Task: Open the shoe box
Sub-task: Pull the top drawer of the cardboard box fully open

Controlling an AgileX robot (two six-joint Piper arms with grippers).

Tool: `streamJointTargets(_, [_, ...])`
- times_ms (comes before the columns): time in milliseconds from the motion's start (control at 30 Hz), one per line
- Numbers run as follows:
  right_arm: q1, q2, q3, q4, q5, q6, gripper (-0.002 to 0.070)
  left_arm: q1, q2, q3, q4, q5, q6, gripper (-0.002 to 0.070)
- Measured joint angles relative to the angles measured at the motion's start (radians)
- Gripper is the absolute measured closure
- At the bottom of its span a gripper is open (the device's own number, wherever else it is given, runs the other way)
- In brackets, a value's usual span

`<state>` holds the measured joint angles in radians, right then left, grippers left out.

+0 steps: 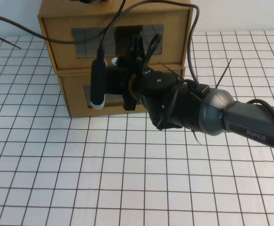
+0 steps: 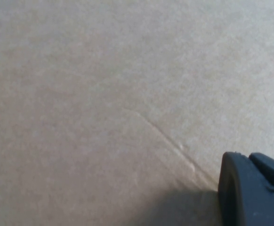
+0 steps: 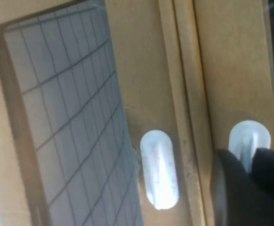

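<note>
The two stacked boxes sat at 12 o'clock on the table (image 1: pixel 127 179), fronts facing 6 o'clock, the upper box (image 1: pixel 174 28) squarely on the lower box (image 1: pixel 73 101). The right arm (image 1: pixel 250 122) reached in from 3 o'clock. Its wrist covered the middle of both fronts, so the high view hid where its tip met them. The right wrist view showed the right claw (image 3: pixel 245 160) at a white tab (image 3: pixel 248 134), overlapping the tab's end. Whether it had closed on the tab or only stood against it could not be told. A second tab (image 3: pixel 159 169) lay free across the seam (image 3: pixel 184 94), beside a window (image 3: pixel 66 117) that mirrored the grid. A white spot low on the upper front in the high view hinted that the free one was the lower's, but that was a guess. The coming move seemed to turn on one relation. The tab lay right at the claw with its long axis along the seam, 9 to 3, while the drawer would likely slide toward 6 o'clock. A pull would therefore want to run straight back on the 12-to-6 line, since a slanted one might twist the tab or drag the stack. The right arm was plainly the nearer. The left claw (image 2: pixel 250 165) showed only in its own view, close against plain cardboard (image 2: pixel 104 94). Whether it was open or closed could not be told, nor could it be placed on the table.
</note>
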<state>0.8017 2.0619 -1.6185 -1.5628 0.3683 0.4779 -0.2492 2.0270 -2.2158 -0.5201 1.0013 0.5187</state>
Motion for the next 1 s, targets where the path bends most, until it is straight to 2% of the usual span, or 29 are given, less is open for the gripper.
streamJointTargets(200, [0.000, 0.011, -0.002, -0.075, 0.015, 0.039, 0.0661, 0.000, 0.000, 0.000, 0.002, -0.002, 0.000, 0.0677])
streamJointTargets(433, [0.016, -0.003, 0.032, -0.100, 0.045, 0.072, 0.0665, 0.000, 0.000, 0.000, 0.002, 0.011, -0.020, 0.0677])
streamJointTargets(767, [0.077, -0.168, 0.255, -0.097, 0.067, 0.146, 0.0669, -0.002, -0.004, 0.000, -0.006, 0.038, -0.039, 0.0677])
streamJointTargets(1000, [0.166, -0.289, 0.433, -0.086, 0.118, 0.217, 0.0669, -0.002, -0.004, 0.000, -0.007, 0.038, -0.052, 0.0677])
